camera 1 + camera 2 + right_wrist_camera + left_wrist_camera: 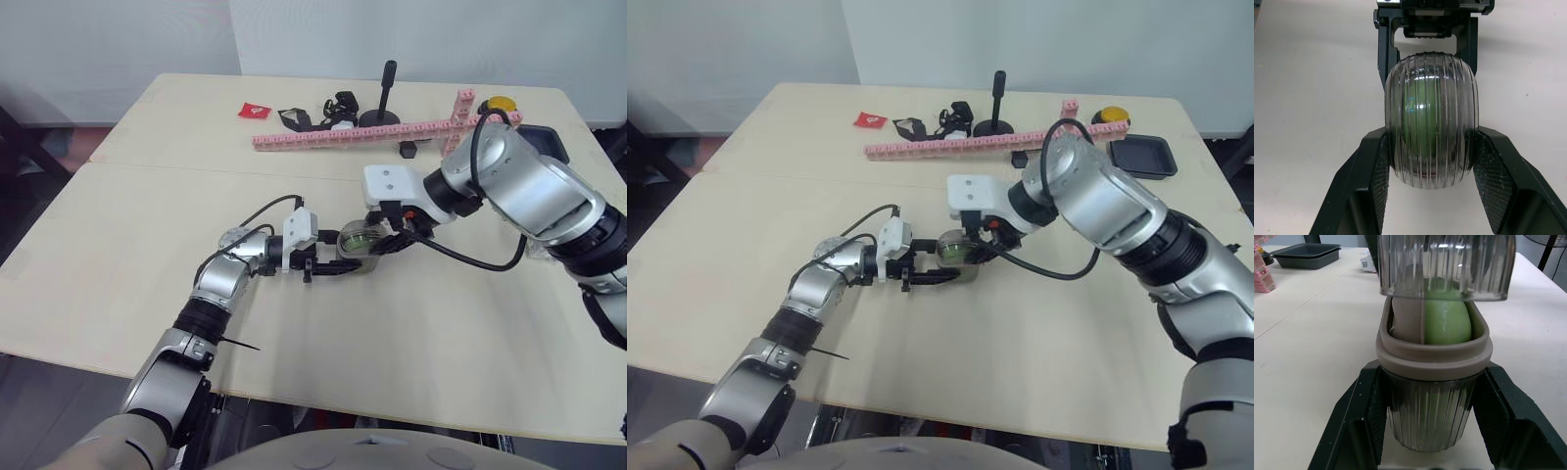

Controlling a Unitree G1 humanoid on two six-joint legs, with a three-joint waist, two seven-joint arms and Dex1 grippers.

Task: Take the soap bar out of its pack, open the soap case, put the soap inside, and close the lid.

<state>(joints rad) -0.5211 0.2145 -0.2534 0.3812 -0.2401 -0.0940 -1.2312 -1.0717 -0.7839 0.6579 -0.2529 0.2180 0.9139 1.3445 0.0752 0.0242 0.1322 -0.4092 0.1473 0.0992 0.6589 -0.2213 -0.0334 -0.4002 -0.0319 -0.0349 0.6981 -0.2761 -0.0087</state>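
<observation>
One soap case (1425, 421), one green soap (1447, 318), one lid (1432, 132), one black tray (1141, 157), one red packet (253, 110), one pink brick bar (343, 136), one black stand (379, 117)

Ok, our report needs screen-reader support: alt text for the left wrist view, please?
The left end effector grips a ribbed soap case holding green soap, its clear lid partly open. A dark tray sits behind on the table.

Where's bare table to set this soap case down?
Free: table between soap case and front edge, and left of the left tool. Crowded: far edge, with red packet, pink block rail, black stand, black tray.
</observation>
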